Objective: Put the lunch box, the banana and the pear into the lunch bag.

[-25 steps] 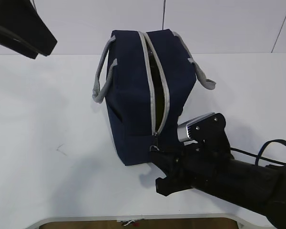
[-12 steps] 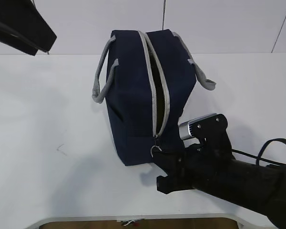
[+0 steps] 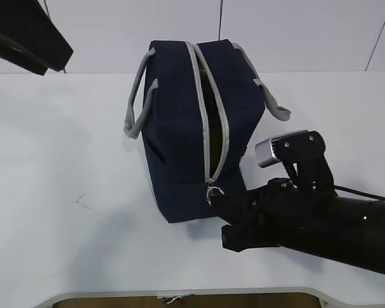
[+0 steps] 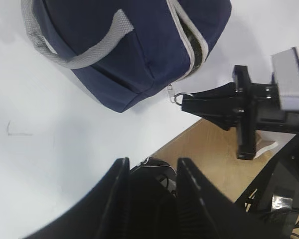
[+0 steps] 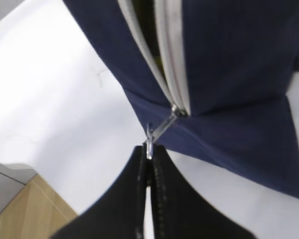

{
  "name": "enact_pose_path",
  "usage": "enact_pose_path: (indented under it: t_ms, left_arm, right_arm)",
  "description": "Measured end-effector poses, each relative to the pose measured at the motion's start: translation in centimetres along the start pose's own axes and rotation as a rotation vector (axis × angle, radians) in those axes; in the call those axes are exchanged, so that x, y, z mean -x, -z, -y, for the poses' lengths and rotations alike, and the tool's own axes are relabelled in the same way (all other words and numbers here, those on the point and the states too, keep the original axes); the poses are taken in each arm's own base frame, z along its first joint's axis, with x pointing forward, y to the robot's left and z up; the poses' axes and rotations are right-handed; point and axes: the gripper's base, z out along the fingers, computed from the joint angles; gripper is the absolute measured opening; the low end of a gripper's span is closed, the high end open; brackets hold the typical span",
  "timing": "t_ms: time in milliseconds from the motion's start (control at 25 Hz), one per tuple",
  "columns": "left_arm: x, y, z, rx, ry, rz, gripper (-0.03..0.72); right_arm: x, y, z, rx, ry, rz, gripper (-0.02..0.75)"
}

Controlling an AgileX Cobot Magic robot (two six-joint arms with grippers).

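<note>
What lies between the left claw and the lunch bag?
Only bare white table between the left claw and the lunch bag, per the left wrist view.

White desk [image 3: 64, 160], smooth, matte. One item rests directly on it: the lunch bag [image 3: 179, 135], navy fabric, standing on its base near the middle, toward the far edge. Grey webbing handles droop off both long sides; the left one hangs over the side without reaching the desk. Top zipper parted along most of its length. Bag casts a soft shadow on the surface at its near left. Small dark scuff mark [image 3: 83, 202] on the desk, well left of the bag. Near desk edge rounded, wood-coloured floor below it.
</note>
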Motion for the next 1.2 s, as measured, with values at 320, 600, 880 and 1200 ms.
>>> enact_pose_path:
  t_ms: [320,600,880,1200]
  left_arm:
    - [-1.1,-1.5,-1.0,0.029,0.019,-0.067,0.244]
    - [-3.8,-4.5,-3.3,0.117,0.018,-0.209,0.244]
    - [-4.8,-7.1,-4.9,0.136,-0.124,-0.153,0.244]
    - [-5.0,-9.6,-5.3,0.060,-0.190,0.057,0.330]
  right_arm:
    - [4.7,1.7,-1.5,-0.002,0.018,0.020,0.013]
    - [10.0,2.4,-2.9,0.010,0.031,0.094,0.013]
    - [14.9,2.5,-4.4,0.052,0.086,0.170,0.013]
    - [16.4,1.5,-5.1,0.107,0.099,0.146,0.013]
